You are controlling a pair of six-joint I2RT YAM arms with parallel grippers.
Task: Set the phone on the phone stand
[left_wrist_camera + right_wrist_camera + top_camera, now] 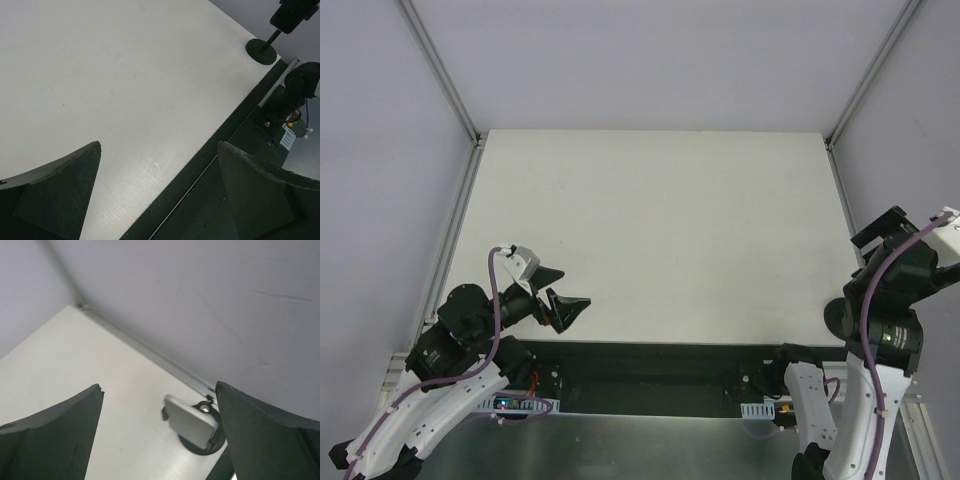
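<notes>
Right wrist view: the right claw (pixel 159 386) is spread wide and grasps nothing, its two fingers framing the phone stand (pixel 199 450) from above. The phone (pixel 189 421) rests on top of the stand, tilted in the cradle and covering much of the round base. Its face looks pale, probably because the gloss mirrors the wall (pixel 210 300). The claw hangs above the stand and apart from it, which suggests the cradle alone is bearing the phone. The stand sits on the surface (pixel 60 355), just beside the rail (pixel 150 357).

Left wrist view: the left claw (pixel 159 145) is likewise released and empty, well apart from the stand. The stand shows its disc base, its post and a dark block on top, where cradle and phone cannot be told apart. This arm probably idles because the stand is on the other arm's side.

Top view: the stand and phone are mostly hidden behind the right arm (pixel 880 320), and the left claw hovers far from that spot. The placement looks done. Any retreat should avoid brushing the stand.
</notes>
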